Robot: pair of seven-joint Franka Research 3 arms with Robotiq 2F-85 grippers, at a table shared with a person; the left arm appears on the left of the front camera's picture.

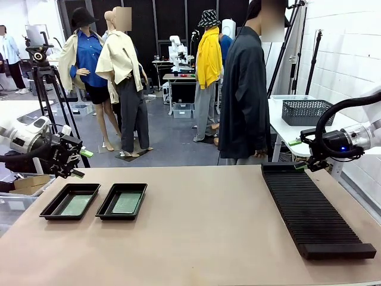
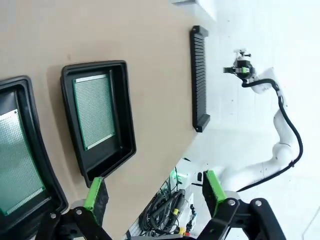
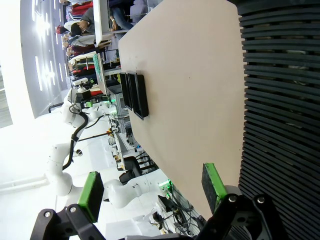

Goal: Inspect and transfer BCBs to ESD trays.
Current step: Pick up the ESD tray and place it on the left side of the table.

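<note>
Nearest the front camera lay the bare tan table (image 1: 202, 238), and on its right side a long black ribbed rack (image 1: 312, 208) ran from near to far, its slots looking empty. On the left side sat the two ESD trays (image 1: 95, 201), side by side and just apart, each with one of the BCBs (image 1: 127, 203) lying flat on its floor.

The left gripper (image 1: 82, 162) hung above and just beyond the left tray, jaws spread and grasping nothing. The right gripper (image 1: 302, 154) hovered at the far end of the rack, also released and empty. A person in a dark coat (image 1: 244, 95) stood at the far side of the table, hands not clearly engaged with anything on it.

Judging by this layout, the transfer looked largely done: both trays were loaded, no board was seen in the rack or in either gripper, and what remained, if anything, was inspection or a further board not yet presented.

The left wrist view gave what the front view could not: the fine dotted grid of each board and how each one sat squarely within its tray's raised rim. The right wrist view showed the rack's ribs close up beside its spread green pads (image 3: 212, 181), with the trays small and edge-on at the table's distant end.
</note>
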